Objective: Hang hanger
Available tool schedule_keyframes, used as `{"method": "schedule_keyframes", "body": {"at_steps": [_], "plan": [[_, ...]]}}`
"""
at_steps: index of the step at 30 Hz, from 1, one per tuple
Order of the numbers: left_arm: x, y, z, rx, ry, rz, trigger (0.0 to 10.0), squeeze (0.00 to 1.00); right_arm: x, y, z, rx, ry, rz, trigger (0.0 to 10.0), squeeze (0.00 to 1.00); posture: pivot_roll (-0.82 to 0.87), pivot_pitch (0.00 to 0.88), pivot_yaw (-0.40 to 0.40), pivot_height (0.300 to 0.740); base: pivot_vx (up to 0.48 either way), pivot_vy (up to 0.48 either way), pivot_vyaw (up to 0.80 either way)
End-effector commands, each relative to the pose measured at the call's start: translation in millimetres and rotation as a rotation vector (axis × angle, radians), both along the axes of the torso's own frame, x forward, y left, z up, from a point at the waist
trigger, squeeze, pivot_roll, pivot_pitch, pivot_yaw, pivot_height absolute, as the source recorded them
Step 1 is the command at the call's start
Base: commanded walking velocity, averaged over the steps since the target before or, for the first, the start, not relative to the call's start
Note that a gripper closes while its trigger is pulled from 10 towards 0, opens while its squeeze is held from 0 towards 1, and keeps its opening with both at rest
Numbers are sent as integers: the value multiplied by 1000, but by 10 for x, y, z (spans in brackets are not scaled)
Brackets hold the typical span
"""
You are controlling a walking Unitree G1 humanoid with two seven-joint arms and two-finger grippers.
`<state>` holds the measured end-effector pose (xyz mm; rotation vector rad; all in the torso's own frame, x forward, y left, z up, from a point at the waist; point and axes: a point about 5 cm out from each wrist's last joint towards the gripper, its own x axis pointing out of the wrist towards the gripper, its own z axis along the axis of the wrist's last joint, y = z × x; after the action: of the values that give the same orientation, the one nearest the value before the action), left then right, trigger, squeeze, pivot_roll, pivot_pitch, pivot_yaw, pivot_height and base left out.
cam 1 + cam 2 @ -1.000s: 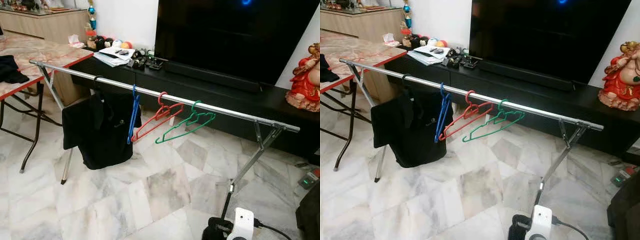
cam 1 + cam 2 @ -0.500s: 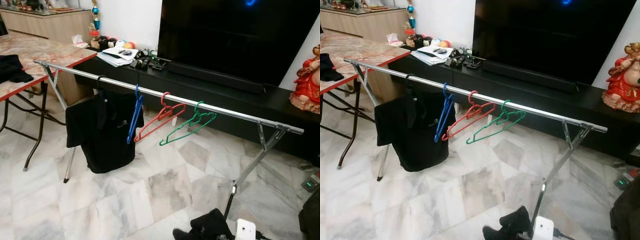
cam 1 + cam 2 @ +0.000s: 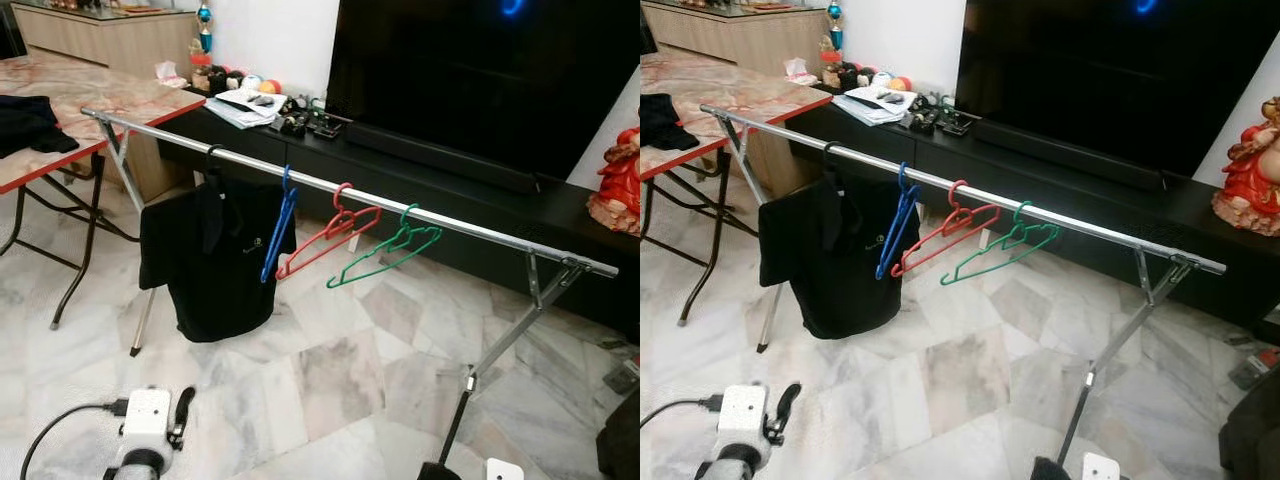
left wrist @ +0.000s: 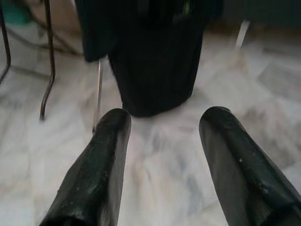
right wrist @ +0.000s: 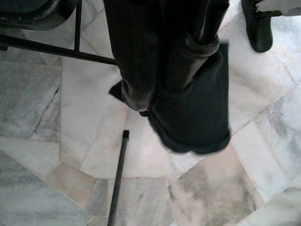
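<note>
A long metal rail (image 3: 450,222) is standing before the TV. A black shirt (image 3: 215,255) is hanging nearest its left end, then blue (image 3: 277,230), red (image 3: 330,232) and green hangers (image 3: 385,255). The left claw (image 4: 164,141) is hovering spread and empty below the shirt. The right claw (image 5: 162,101) is clamping a dark cloth (image 5: 197,117). No writing is legible.

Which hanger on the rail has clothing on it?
The black hanger, leftmost of the four on the rail, carries a black shirt. The blue hanger, red hanger and green hanger to its right hang bare.
</note>
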<state>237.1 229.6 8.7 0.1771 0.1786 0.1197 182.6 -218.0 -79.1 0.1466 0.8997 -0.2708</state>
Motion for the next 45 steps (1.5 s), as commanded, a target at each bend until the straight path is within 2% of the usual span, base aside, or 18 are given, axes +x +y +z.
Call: {"method": "schedule_keyframes", "body": {"at_steps": [1,8,12,37,45], "plan": [[44,-87,102,-1,-38,-44,10000,0,28,-111,38,-18,-9,-23,10000,0,177,0,-110,740,0,0,0],[136,-289,195,-23,-50,-120,10000,0,41,-24,26,-12,-17,-31,10000,0,155,0,-88,740,0,167,0],[152,-318,239,-11,-40,-148,10000,0,52,-14,30,-5,-24,-55,10000,0,151,0,-79,740,0,469,0],[187,-305,345,-14,-28,-153,10000,0,176,14,98,23,-103,-106,10000,0,163,0,-63,740,0,467,-752],[169,-266,372,-11,-28,-144,10000,0,191,45,102,20,-108,-88,10000,0,170,0,-56,740,0,466,0]]}}
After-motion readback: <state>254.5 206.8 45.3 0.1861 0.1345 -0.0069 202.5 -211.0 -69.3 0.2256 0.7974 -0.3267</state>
